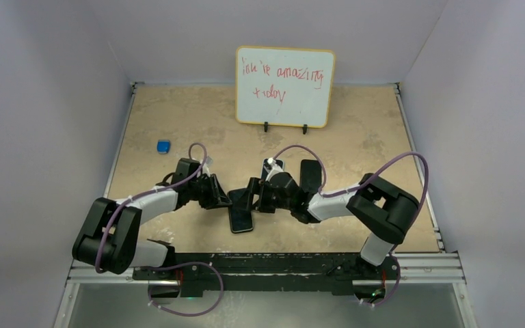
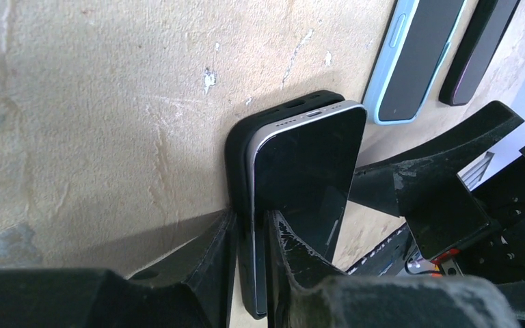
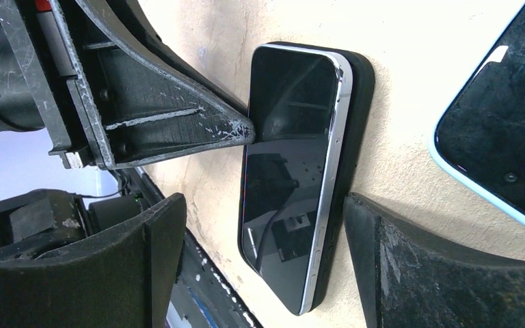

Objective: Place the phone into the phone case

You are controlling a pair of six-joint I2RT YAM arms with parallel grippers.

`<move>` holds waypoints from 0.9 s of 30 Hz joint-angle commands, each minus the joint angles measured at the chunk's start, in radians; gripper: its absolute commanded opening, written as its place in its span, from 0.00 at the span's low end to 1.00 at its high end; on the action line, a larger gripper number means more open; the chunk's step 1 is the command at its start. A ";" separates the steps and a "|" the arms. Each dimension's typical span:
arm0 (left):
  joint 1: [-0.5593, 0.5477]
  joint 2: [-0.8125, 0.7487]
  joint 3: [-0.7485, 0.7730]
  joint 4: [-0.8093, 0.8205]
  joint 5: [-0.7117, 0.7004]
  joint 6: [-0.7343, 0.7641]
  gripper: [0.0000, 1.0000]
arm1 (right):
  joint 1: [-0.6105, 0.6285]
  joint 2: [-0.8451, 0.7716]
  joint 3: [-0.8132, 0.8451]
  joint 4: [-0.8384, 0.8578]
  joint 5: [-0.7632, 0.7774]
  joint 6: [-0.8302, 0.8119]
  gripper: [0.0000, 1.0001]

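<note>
Pinching the half-seated silver-rimmed phone (image 2: 307, 171) and black phone case (image 2: 238, 164) together in my closed left hand (image 2: 251, 229), I'm holding the right hand (image 3: 266, 205) wide open astride them, near the light blue case (image 2: 391, 68). Squeezing unevenly risks popping the raised edge out.

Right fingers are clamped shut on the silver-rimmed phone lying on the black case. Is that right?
No: the right fingers are spread open, one on each side of the silver-rimmed phone, as the right wrist view shows. The phone does lie on the black case.
</note>
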 commanded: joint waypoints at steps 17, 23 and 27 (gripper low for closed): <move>-0.001 -0.012 -0.076 0.072 0.116 -0.060 0.28 | -0.004 -0.037 -0.108 0.574 -0.164 0.110 0.83; -0.001 -0.056 -0.090 0.056 0.123 -0.063 0.35 | -0.014 -0.026 -0.111 0.590 -0.167 0.110 0.82; -0.001 -0.105 -0.098 0.012 0.101 -0.069 0.35 | -0.013 0.029 -0.098 0.656 -0.199 0.140 0.81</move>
